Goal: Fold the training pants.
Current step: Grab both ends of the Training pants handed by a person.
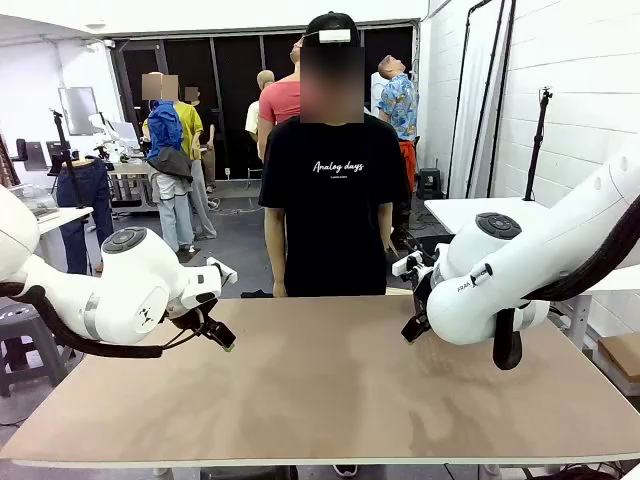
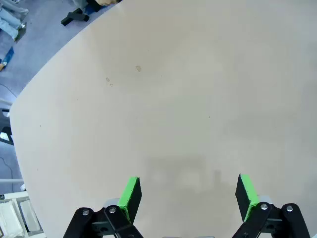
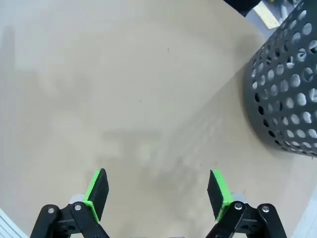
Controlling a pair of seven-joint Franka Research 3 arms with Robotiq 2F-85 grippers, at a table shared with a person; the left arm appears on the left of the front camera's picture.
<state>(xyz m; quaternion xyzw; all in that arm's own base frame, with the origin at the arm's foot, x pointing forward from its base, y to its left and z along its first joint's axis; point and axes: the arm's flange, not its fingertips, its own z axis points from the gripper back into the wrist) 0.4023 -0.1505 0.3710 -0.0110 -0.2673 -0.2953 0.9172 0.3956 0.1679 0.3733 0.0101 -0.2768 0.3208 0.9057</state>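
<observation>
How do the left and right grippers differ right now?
The left black, green-padded gripper faces plain tan tabletop; the right black, green-padded gripper has a dark perforated basket standing on the table ahead, off to one side. The left hangs over the table's left part, the right over its right part. Both are open, holding nothing.

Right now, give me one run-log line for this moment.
left gripper: open, over bare table | right gripper: open, near basket | person: standing at far edge
</observation>
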